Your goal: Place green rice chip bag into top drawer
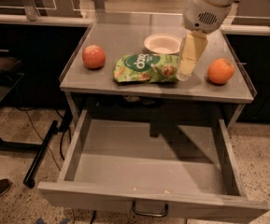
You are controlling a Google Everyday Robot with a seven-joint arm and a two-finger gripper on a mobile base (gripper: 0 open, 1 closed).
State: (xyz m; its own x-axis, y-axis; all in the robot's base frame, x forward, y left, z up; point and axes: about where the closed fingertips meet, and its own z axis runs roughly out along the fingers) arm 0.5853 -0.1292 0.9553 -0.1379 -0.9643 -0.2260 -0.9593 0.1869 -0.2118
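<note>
With my gripper (184, 73) above the right end of the green rice chip bag (144, 68) on the desk (120, 36), open or closed I cannot tell, I risk pinching only a crinkly edge that slips loose before reaching the open top drawer (144, 162) below.

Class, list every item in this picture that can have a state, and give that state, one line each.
top drawer: pulled open, bag not inside.
green rice chip bag: lying flat on the tabletop.
bowl: upright, empty, behind the bag.
apple: whole, left of the bag.
orange: whole, right of the hand.
hand: well above the bag's right end.
</note>
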